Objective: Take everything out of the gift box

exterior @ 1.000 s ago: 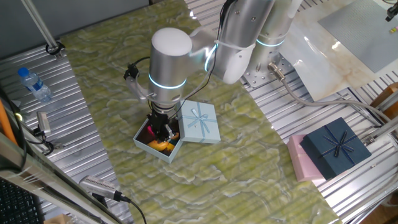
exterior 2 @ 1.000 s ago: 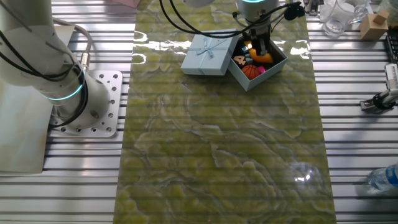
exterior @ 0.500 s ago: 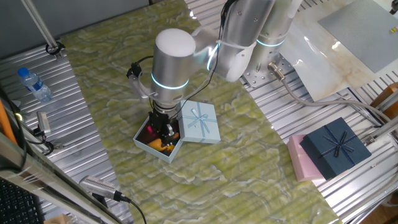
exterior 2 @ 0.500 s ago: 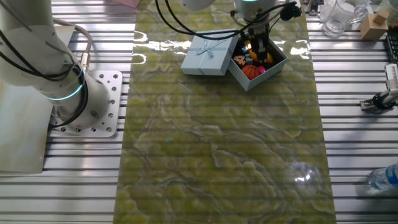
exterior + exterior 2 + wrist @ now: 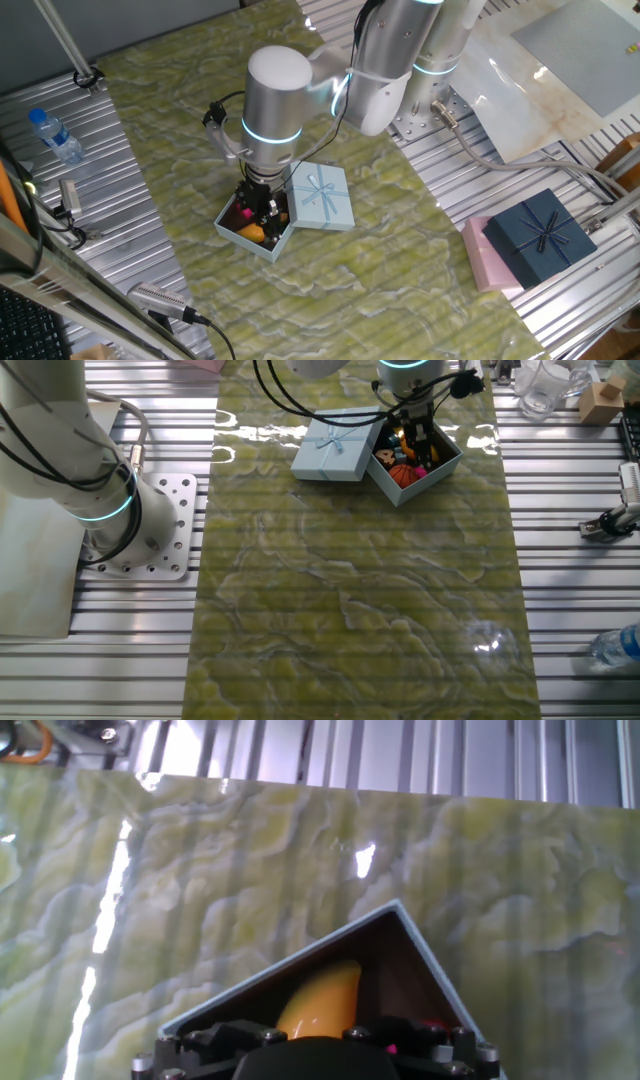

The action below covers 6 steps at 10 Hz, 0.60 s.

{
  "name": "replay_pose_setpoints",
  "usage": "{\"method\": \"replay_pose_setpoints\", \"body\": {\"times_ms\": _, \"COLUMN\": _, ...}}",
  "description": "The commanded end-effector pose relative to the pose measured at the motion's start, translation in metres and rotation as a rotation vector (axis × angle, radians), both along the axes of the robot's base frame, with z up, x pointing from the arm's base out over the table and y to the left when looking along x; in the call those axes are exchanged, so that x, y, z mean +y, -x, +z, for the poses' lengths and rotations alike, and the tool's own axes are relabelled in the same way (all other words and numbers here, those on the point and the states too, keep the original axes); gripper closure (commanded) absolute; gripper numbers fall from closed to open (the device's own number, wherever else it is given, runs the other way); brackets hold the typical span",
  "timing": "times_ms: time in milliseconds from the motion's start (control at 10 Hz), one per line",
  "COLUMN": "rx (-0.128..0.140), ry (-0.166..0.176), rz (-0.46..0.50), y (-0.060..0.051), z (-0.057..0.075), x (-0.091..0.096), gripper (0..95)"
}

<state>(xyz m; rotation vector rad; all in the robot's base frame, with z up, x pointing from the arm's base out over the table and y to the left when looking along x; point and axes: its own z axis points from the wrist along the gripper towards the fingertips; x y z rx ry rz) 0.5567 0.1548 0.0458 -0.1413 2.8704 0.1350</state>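
I see my gripper [image 5: 259,213] down inside the open box [image 5: 236,236], over the mango [image 5: 318,1002], but I cannot tell if it grips anything.

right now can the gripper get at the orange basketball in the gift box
Probably yes. The lid lies beside the gift box, so the top is open, and the gripper already hangs inside, just behind the basketball. The box walls leave little room.
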Motion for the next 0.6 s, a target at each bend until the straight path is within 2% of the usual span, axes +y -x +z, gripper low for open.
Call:
{"method": "replay_pose_setpoints", "body": {"times_ms": 100, "rx": -0.028, "ry": -0.021, "rz": -0.012, "y": -0.005, "z": -0.006, "x": 0.0, "gripper": 19.0}}
{"method": "replay_pose_setpoints", "body": {"times_ms": 400, "rx": -0.04, "ry": -0.036, "rz": -0.004, "y": -0.003, "z": -0.01, "x": 0.005, "gripper": 19.0}}
{"method": "replay_pose_setpoints", "body": {"times_ms": 600, "rx": -0.034, "ry": -0.035, "rz": -0.002, "y": -0.001, "z": -0.014, "x": 0.01, "gripper": 19.0}}
